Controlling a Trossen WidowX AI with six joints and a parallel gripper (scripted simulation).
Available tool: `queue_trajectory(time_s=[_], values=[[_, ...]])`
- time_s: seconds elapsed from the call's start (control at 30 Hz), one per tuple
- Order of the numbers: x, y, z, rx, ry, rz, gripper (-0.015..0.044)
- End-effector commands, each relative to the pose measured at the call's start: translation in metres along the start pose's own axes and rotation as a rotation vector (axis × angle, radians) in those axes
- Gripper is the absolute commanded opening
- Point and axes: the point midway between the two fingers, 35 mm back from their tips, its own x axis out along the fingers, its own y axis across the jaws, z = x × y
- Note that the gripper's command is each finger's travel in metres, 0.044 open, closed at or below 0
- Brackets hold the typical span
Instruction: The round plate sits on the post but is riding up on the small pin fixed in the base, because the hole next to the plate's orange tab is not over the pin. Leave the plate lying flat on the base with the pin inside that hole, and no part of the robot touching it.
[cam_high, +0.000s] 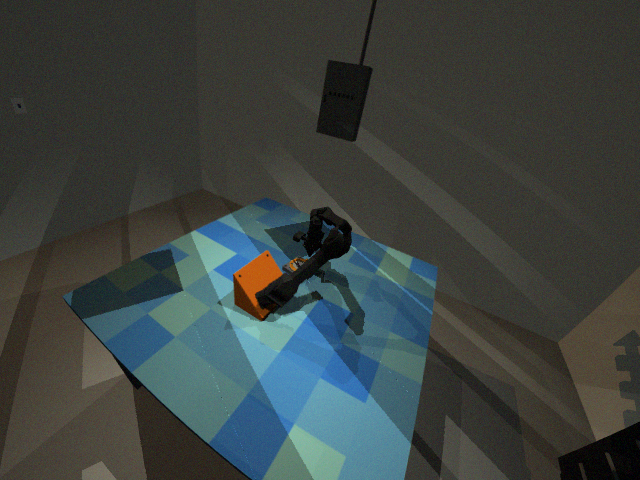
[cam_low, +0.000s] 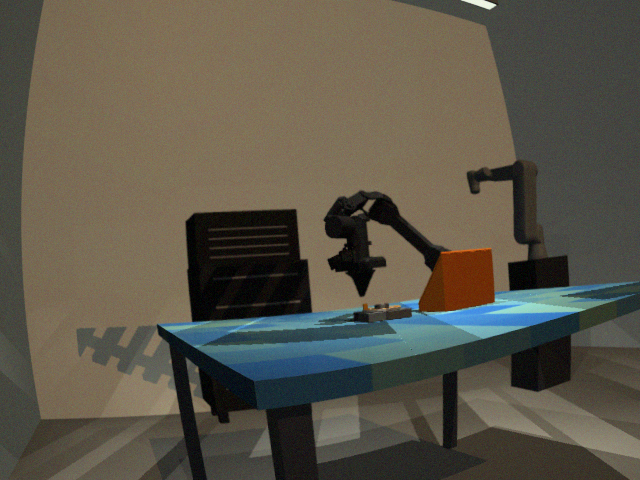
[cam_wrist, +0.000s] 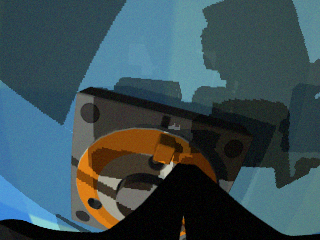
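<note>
Wrist view looks down past the gripper (cam_wrist: 182, 180), whose two dark fingers are pressed together to a point with nothing between them. Beyond their tip lies the round orange plate (cam_wrist: 107, 160) on its grey base (cam_wrist: 100, 116), the plate filling the base's lower left part, toward 8 o'clock from the fingertips. A pale centre post (cam_wrist: 136, 194) shows inside the plate's ring. Small dark holes (cam_wrist: 95, 204) dot the plate's rim; which one belongs to the pin cannot be made out.

From the exterior view, the gripper (cam_low: 362, 290) hangs pointing straight down, apart from and just above the base (cam_low: 382, 313), which rests on the blue patchwork table (cam_low: 310, 356). An orange block (cam_low: 460, 280) at 3 o'clock of the base hides the arm's foot.
</note>
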Motion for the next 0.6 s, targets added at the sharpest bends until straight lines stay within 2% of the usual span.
queue_trajectory(time_s=[0.0,0.57], values=[[-0.0170,0.0001,0.0000,0.006,-0.002,0.004,0.0000],[-0.0144,0.0006,0.0004,-0.001,-0.005,0.001,0.0000]])
